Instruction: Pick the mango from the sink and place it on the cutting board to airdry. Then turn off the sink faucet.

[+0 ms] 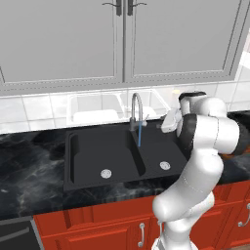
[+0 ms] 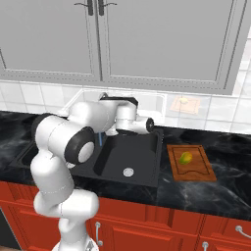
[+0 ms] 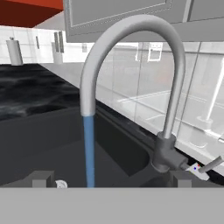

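Note:
The yellow-green mango (image 2: 186, 158) lies on the brown cutting board (image 2: 191, 163), on the counter right of the black sink (image 1: 105, 151). The grey gooseneck sink faucet (image 1: 136, 110) stands behind the divider between the basins, and a thin blue stream (image 1: 139, 135) runs from its spout. My gripper (image 1: 162, 125) hovers just right of the faucet, at about the height of its base. In the hand view the faucet (image 3: 168, 100) arches close ahead with its side lever (image 3: 211, 165) at the lower right. The gripper (image 3: 110, 180) is open, its fingertips (image 3: 41, 178) wide apart and holding nothing.
A white reflection of the sink shows on the tiled wall behind it. Grey wall cabinets (image 1: 122, 39) hang above. Black marble counter (image 1: 29, 166) runs on both sides, with red base cabinets (image 1: 97, 224) below. A silver drain (image 2: 128, 172) sits in the right basin.

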